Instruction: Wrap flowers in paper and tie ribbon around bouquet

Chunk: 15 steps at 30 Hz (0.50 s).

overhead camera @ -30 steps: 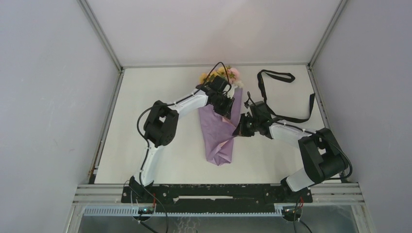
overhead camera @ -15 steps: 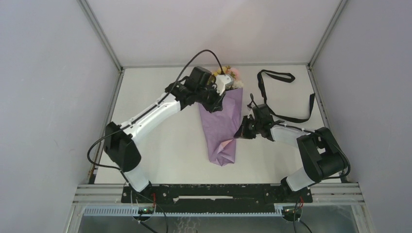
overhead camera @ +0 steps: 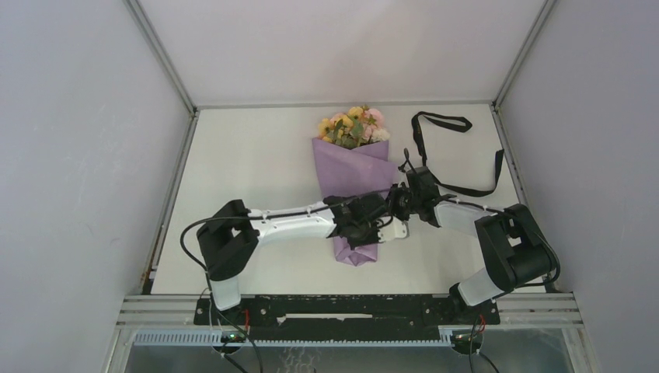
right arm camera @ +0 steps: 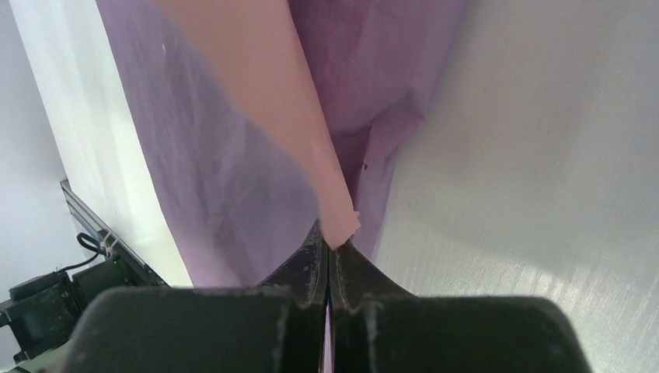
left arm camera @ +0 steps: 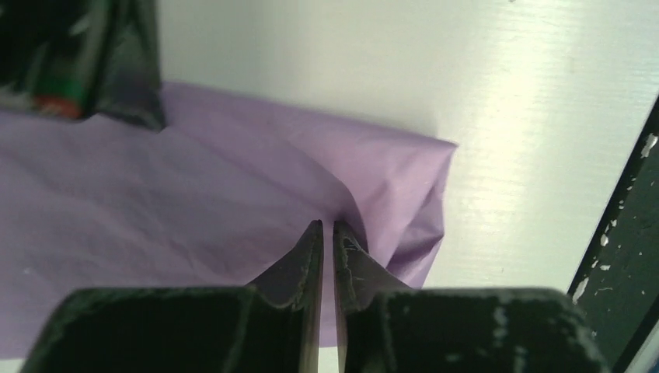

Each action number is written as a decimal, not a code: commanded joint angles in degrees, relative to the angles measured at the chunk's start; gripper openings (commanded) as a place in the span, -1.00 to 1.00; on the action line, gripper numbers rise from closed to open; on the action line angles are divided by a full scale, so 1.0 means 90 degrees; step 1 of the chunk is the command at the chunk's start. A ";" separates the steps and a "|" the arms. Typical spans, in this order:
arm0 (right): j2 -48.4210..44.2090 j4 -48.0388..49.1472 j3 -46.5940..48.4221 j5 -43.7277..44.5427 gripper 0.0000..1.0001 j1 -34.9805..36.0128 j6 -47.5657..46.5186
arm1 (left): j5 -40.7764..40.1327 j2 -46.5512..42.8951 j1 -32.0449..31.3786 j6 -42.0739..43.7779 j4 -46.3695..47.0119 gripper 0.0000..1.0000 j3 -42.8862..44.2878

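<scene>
The bouquet lies on the white table: pink, yellow and cream flowers (overhead camera: 353, 127) at the far end, stems inside a lilac paper (overhead camera: 351, 172) cone pointing toward me. My left gripper (overhead camera: 373, 231) (left arm camera: 327, 225) reaches across the cone's narrow near end. Its jaws are almost shut, with nothing between them, at the lilac paper (left arm camera: 194, 202). My right gripper (overhead camera: 392, 203) (right arm camera: 334, 242) sits at the cone's right edge, shut on the paper's pink flap (right arm camera: 272, 116). The black ribbon (overhead camera: 443, 117) lies loose on the table at the back right, held by neither gripper.
Grey walls and metal rails enclose the table on three sides. A black frame bar (left arm camera: 622, 256) runs along the near edge, close to the cone's tip. The ribbon loops beside my right arm's forearm (overhead camera: 466, 211).
My left arm has swung from the flower end down to the cone's narrow near end, uncovering the flowers, its jaws nearly shut and empty. The right gripper has kept its hold and barely moved.
</scene>
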 commanded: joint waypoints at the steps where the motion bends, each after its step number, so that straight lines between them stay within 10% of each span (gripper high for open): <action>1: -0.0174 0.0542 -0.0127 -0.0020 -1.00 -0.0097 0.0253 | -0.0481 -0.0201 -0.0471 0.0480 0.0528 -0.71 -0.0308; 15: -0.0132 0.0588 -0.0170 0.0099 -1.00 -0.0141 0.0278 | 0.0021 -0.0271 -0.1117 0.0709 -0.0697 -0.58 -0.0269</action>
